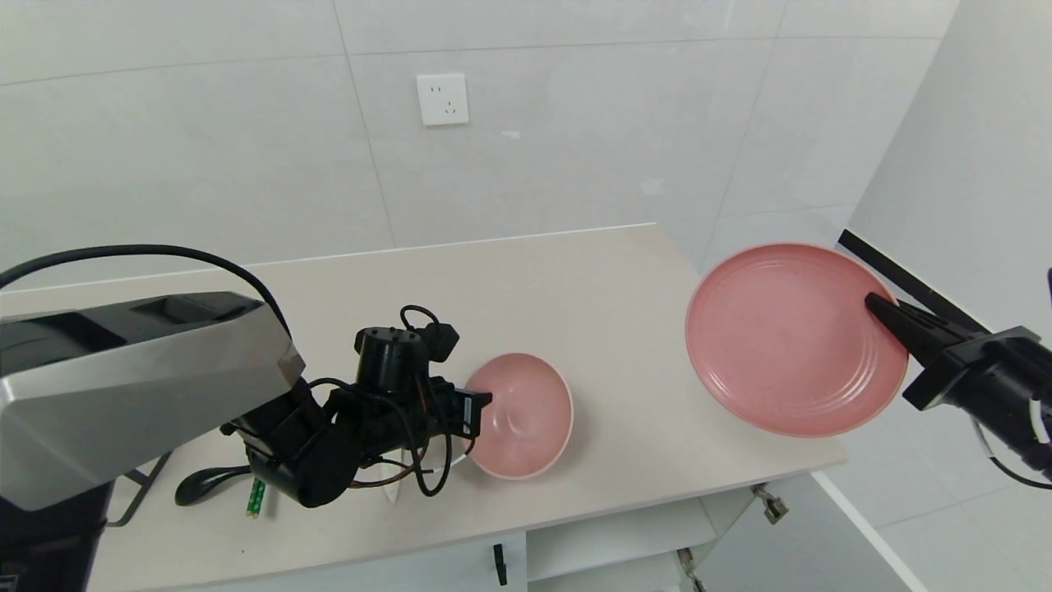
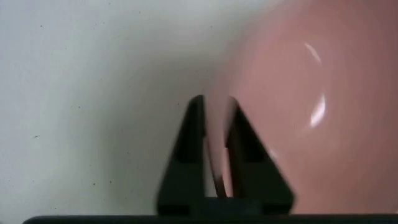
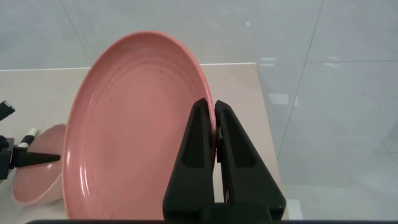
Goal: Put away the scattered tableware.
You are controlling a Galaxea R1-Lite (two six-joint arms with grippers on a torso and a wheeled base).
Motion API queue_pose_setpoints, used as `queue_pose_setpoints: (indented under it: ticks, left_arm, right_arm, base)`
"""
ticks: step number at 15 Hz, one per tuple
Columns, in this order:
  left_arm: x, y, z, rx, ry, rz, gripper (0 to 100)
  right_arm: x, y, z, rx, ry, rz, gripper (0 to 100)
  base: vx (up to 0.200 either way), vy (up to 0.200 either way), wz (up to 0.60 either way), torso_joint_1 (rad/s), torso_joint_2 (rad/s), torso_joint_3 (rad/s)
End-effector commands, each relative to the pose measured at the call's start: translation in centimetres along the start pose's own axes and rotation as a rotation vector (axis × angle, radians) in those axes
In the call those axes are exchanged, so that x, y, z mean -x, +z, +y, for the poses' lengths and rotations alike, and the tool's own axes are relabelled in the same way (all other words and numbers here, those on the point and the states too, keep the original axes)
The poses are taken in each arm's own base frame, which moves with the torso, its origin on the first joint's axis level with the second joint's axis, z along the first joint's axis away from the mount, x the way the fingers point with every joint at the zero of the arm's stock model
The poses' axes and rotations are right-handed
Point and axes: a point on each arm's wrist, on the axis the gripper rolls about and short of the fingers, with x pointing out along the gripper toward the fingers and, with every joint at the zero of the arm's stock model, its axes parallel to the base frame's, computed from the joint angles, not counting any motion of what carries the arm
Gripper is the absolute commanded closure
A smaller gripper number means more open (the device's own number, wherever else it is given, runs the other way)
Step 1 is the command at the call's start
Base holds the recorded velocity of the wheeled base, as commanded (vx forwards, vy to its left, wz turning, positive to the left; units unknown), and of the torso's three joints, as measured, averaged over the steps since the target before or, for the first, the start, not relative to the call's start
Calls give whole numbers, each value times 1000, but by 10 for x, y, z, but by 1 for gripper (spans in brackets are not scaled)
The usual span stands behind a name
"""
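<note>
A pink bowl (image 1: 526, 415) is tilted at the front middle of the beige counter (image 1: 575, 288). My left gripper (image 1: 477, 409) is shut on its left rim; the wrist view shows the rim of the pink bowl (image 2: 311, 118) pinched between the two fingers of the gripper (image 2: 214, 124). A large pink plate (image 1: 789, 337) is held tilted in the air over the counter's right end. My right gripper (image 1: 879, 306) is shut on its right edge, and its wrist view has the pink plate (image 3: 137, 124) clamped by the gripper (image 3: 214, 118).
A black spoon (image 1: 205, 483) and green-ended chopsticks (image 1: 256, 497) lie on the counter's front left, beside the left arm. White cupboards (image 1: 509, 563) sit under the counter front. A tiled wall with a socket (image 1: 442, 99) stands behind. The pink bowl (image 3: 40, 171) appears to the left of the plate.
</note>
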Motion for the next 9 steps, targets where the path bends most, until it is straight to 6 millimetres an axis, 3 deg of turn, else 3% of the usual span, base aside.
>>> queue_pose_setpoints:
  ticks: [1, 2, 4, 9]
  left_arm:
    - [13, 12, -3, -14, -5, -64, 100]
    - [13, 14, -4, -17, -7, -74, 100]
    - [25, 38, -12, -50, -27, -180, 100]
    - [48, 63, -22, -86, -42, -281, 100]
  right_arm:
    - [-1, 1, 0, 2, 0, -8, 100]
    - [-1, 2, 0, 1, 0, -10, 100]
    - [-1, 1, 0, 2, 0, -8, 100]
    - [-1, 1, 0, 2, 0, -7, 100]
  base:
    - [0, 0, 0, 0, 0, 0]
    - [0, 0, 0, 0, 0, 0]
    - [0, 0, 0, 0, 0, 0]
    - [0, 0, 0, 0, 0, 0]
